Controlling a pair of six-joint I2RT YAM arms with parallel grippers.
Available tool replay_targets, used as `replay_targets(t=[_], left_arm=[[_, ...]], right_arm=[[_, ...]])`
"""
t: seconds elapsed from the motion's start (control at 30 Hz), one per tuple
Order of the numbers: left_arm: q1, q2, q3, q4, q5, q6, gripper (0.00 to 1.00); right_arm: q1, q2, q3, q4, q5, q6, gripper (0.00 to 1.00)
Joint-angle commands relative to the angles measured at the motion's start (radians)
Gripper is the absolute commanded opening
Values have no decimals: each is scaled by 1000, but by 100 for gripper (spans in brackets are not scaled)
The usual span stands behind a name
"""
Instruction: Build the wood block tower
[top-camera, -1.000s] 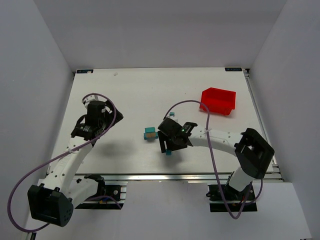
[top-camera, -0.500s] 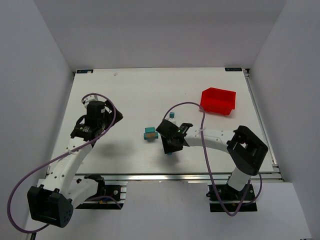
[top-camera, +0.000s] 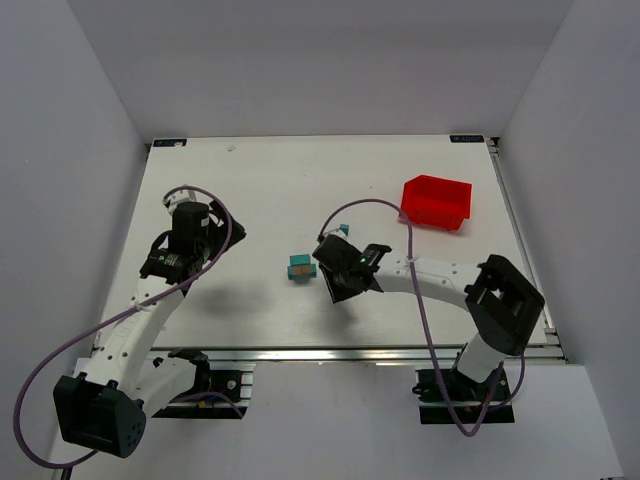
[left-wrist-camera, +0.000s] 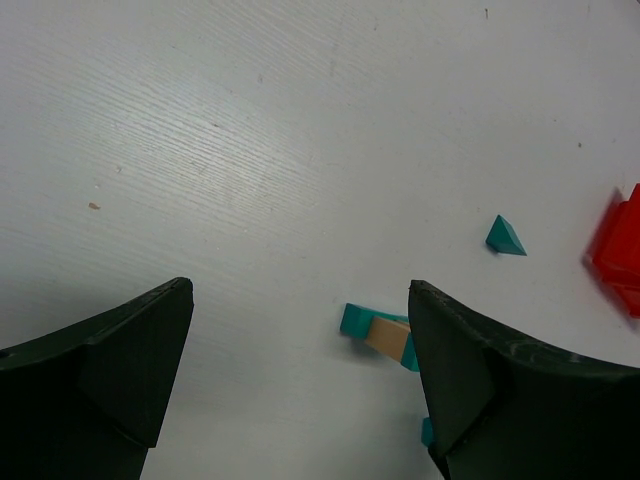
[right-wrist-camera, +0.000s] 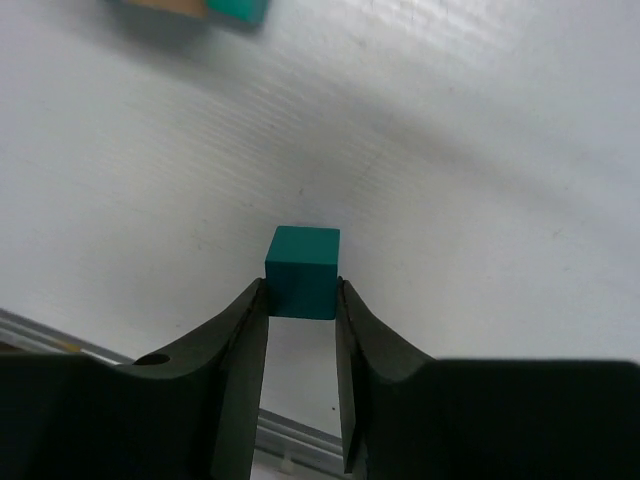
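Observation:
A small cluster of teal blocks with one tan bare-wood block (top-camera: 299, 267) lies on the white table mid-way between the arms; it also shows in the left wrist view (left-wrist-camera: 381, 335) and at the top edge of the right wrist view (right-wrist-camera: 190, 6). My right gripper (top-camera: 337, 286) (right-wrist-camera: 302, 292) is shut on a teal cube (right-wrist-camera: 302, 258), held at its fingertips just right of the cluster. My left gripper (top-camera: 170, 260) (left-wrist-camera: 300, 290) is open and empty over bare table, well left of the cluster.
A red plastic bin (top-camera: 436, 202) stands at the back right, its edge in the left wrist view (left-wrist-camera: 620, 250). A small teal wedge-shaped block (top-camera: 343, 229) (left-wrist-camera: 505, 236) lies alone behind the right gripper. The table's near edge rail (right-wrist-camera: 290, 440) is close in front of the right gripper.
The teal cube that lay by the right gripper's tips is now between its fingers, and the gripper has shifted slightly towards the cluster. The left arm has hardly moved.

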Motion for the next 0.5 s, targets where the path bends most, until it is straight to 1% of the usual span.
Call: replay_targets(t=[0.0,0.03,0.1,0.13,0.17,0.23,0.27,0.33,0.37,0.4,0.43,0.47], left_arm=[[-3,-26,-7,29,24,29,98],[-3,-26,-7,42,37,37,98],[-3,-26,-11,51,54,53,98],[-3,-23,-8,56,54,58,98],[-4,-21,-7,56,55,67,98],[-1,-15,-1,59,54,73,98],[-1,-13,1,62,54,80,98],[-1,-10,1,69,54,87,98],[-1,-10,1,71,52,92,98],[-1,-9,2,68,46,93,98],[-1,-9,2,63,40,95,98],[-1,-9,1,63,32,98,98]], right_arm=[[-1,-135,74,75,49,-213,19],[-1,-171,91,107,44,-354,19],[1,-202,100,144,27,-506,19],[1,-222,115,147,-14,-581,18],[-1,-227,120,179,-22,-691,18],[-4,-215,152,168,-86,-816,17],[-3,-205,183,163,-124,-928,17],[-6,-172,221,166,-178,-1025,17],[-7,-159,237,151,-200,-1112,17],[-10,-149,255,137,-221,-1160,17],[-12,-130,270,126,-291,-1203,17],[-16,-120,307,109,-319,-1243,17]])
